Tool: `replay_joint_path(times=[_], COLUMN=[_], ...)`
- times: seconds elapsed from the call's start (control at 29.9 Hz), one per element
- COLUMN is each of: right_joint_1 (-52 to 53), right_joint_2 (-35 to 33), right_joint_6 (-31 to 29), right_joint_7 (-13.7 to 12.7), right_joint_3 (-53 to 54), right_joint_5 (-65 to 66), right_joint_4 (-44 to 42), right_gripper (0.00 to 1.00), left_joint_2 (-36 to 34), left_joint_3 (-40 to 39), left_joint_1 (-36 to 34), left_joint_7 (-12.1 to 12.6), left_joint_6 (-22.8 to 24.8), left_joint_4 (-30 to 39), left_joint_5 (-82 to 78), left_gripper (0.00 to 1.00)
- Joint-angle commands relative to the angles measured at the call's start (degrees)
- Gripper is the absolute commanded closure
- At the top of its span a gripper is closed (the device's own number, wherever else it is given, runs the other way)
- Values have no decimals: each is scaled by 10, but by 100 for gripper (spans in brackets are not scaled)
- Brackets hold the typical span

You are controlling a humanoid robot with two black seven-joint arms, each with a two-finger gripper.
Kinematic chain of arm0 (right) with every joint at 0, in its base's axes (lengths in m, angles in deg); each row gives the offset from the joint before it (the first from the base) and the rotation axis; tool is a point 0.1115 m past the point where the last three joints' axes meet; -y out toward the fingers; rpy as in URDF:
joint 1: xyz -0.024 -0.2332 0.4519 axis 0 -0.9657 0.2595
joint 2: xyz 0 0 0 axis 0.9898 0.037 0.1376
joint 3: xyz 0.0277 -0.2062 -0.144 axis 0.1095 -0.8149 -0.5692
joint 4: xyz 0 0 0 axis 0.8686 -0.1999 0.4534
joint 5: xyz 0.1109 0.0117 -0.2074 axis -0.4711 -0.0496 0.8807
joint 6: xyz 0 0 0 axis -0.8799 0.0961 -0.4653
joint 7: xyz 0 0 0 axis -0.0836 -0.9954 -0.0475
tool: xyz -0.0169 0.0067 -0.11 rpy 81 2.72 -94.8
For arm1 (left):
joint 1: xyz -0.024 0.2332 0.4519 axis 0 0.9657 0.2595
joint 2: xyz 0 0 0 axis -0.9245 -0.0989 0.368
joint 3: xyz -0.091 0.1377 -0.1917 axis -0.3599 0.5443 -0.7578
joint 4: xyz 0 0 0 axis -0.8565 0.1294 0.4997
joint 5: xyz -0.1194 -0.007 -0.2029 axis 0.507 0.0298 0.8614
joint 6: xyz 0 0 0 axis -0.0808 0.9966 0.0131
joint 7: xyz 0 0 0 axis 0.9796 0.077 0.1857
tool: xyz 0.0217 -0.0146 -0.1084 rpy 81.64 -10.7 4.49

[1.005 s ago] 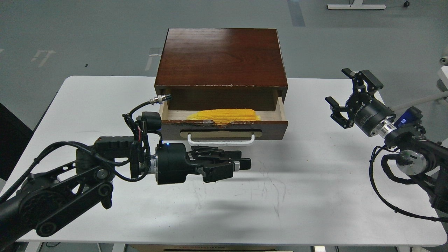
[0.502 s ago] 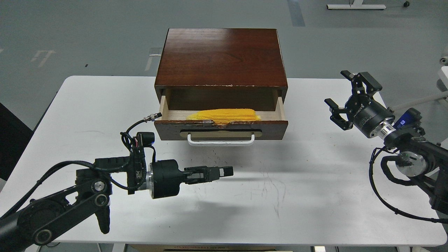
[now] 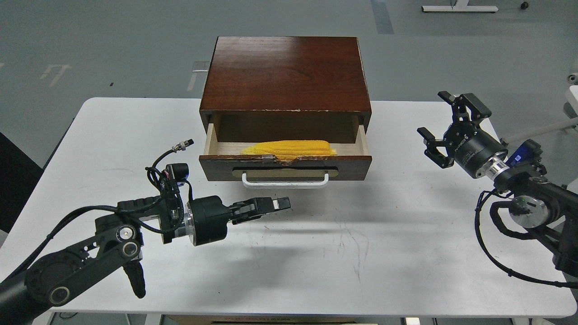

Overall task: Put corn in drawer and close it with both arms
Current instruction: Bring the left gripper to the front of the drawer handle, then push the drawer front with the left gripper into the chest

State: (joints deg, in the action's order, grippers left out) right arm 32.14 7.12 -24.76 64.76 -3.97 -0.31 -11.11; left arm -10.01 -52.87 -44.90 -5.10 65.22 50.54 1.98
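Note:
The drawer [image 3: 352,163] is pulled partly out of the dark brown cabinet [image 3: 284,72], its white bar handle facing me. The yellow corn [image 3: 289,148] lies lengthwise inside it, just behind the chipped front edge. My left gripper [image 3: 279,203] hovers over the table below and left of the handle, pointing right, turned edge-on, fingers together and empty. My right gripper [image 3: 432,113] is open and empty, raised to the right of the cabinet and well apart from it.
The cabinet stands at the back middle of the white table [image 3: 343,253]. Grey floor lies beyond the table's far edge. My left arm's cables [image 3: 165,158] loop up near the drawer's left corner.
My left gripper has moved left and down and rolled edge-on. The right gripper stayed in place. Drawer and corn have not moved.

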Motion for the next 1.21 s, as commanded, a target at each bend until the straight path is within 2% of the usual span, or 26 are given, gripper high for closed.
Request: replay_joint_path(times=[0.0,1.17], right_joint_1=[0,-10], right_joint_2=[1,4], right_joint_6=[0,0], right_joint_7=[0,0], right_joint_3=[0,-1], right_joint_5=[0,0], right_joint_4=[0,4], right_gripper=[0,0], left_joint_2=[0,30], left_joint_3=[-7,-29], left_joint_1=[0,-5], left_joint_7=[9,17], left_joint_6=[-11,-37], left_joint_4=[-6,-64], left_joint_5=[25,55], left_gripper=[100,100])
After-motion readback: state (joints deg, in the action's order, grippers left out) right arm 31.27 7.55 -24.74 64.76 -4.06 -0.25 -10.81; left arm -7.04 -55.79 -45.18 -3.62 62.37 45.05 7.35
